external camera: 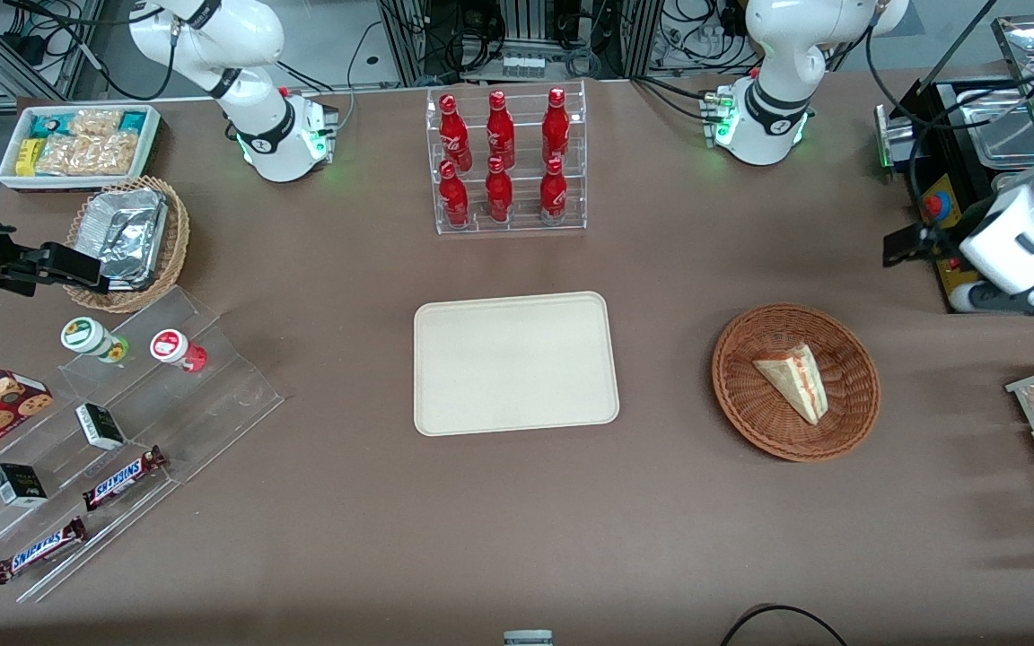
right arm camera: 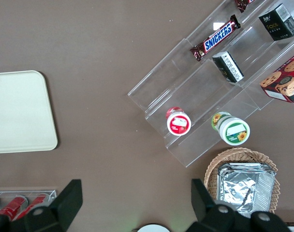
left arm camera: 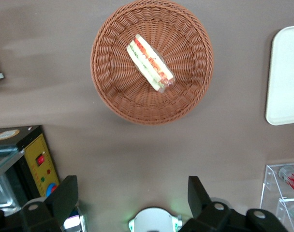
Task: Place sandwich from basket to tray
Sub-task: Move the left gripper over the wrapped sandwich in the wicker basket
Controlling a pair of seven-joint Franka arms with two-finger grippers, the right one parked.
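End effector point(left arm camera: 132, 200) of the left arm is held high above the brown table point(external camera: 517, 502), fingers spread wide with nothing between them. Seen from the front, the round reddish-brown wicker basket point(external camera: 849, 414) lies toward seven o'clock of it, the clear-wrapped triangular sandwich point(external camera: 793, 378) resting inside. A straight descent should be made, fingers set across the wedge's flat bread faces, and closed gently. The cream rectangular tray point(external camera: 517, 363), at nine o'clock of the basket, awaits.
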